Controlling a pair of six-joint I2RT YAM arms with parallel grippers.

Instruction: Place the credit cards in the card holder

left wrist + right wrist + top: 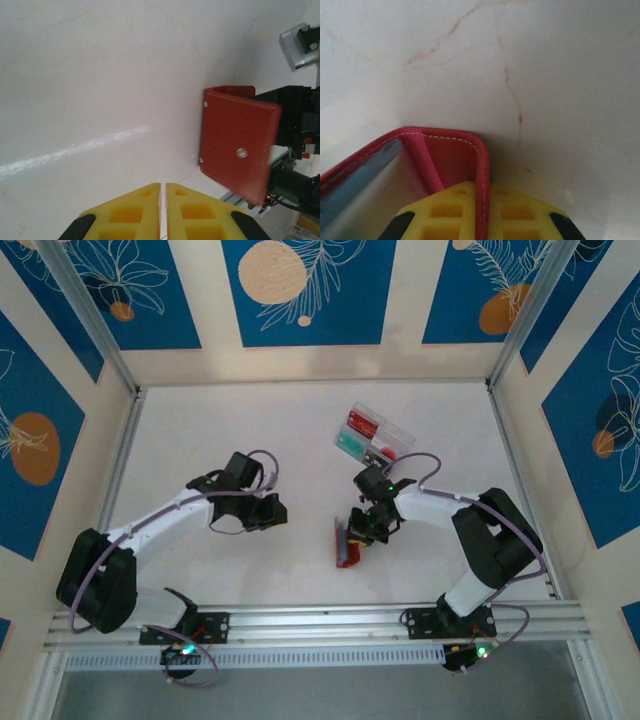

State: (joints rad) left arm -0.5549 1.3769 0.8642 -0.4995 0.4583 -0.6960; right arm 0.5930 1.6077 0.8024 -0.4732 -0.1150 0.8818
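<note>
Right gripper [482, 192] tight on flap of upright card holder [451, 156], wrist down.

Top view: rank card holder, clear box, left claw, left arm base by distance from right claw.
1. card holder, in the right claw.
2. clear box behind, left claw leftward: too close to call.
3. left arm base, near-left edge.
</note>
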